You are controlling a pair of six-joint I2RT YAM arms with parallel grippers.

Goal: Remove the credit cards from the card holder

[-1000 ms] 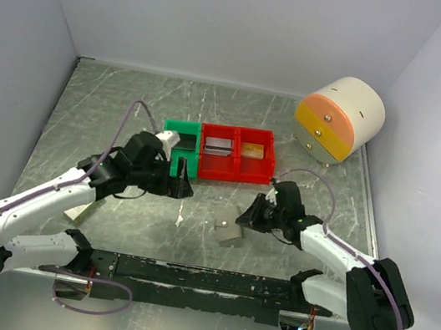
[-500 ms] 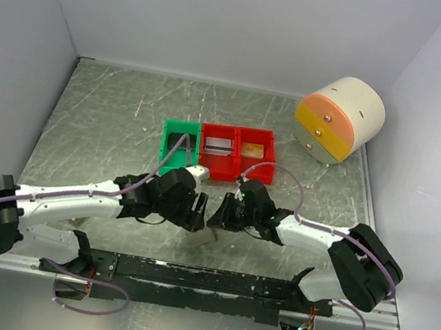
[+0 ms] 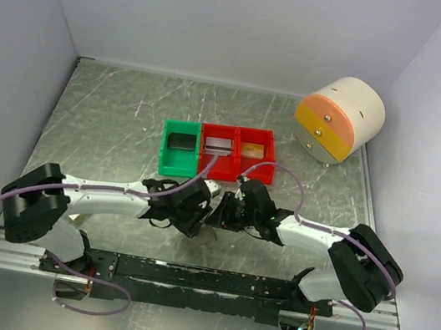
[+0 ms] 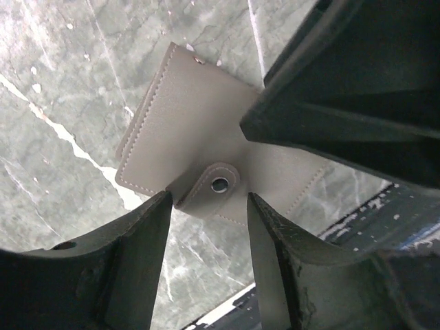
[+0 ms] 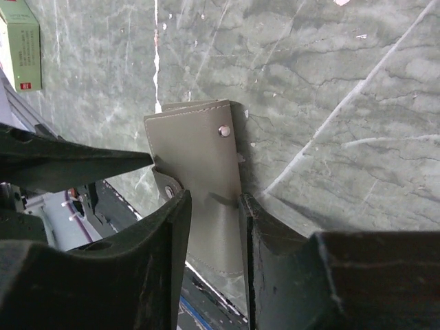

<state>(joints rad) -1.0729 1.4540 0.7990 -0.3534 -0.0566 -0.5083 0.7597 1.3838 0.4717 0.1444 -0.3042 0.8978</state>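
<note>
Top view, change: A second ago the left gripper (image 3: pixel 194 211) hung by the green bin (image 3: pixel 179 148), toward the middle of the table. It has swung back to the near edge and now meets the right gripper (image 3: pixel 226 214) nose to nose, about mid-width.
Top view, meaning: Both arms are now on the case. Probably one steadies it while the other undoes it, and no card is out yet.
Top view, holder: The card holder (image 4: pixel 185 117) sits by the table's near edge, almost hidden under the two grippers. Earlier it lay in plain sight a little further right.
Left wrist, hand: The fingers (image 4: pixel 137 254) are spread and have been narrowing. They grip nothing that can be seen.
Left wrist, holder: It is closed, grey outer side up. The snap tab (image 4: pixel 218 184) lies right between the fingertips, just beside each.
Right wrist, hand: The fingers (image 5: pixel 165 234) sit close on either side of the holder's near end. Whether they pinch it cannot be told.
Right wrist, holder: It reaches away from the fingers with its stud (image 5: pixel 224 130) uppermost. The left gripper's finger comes in from the left.
Credit cards: None show, and they are presumably inside.
</note>
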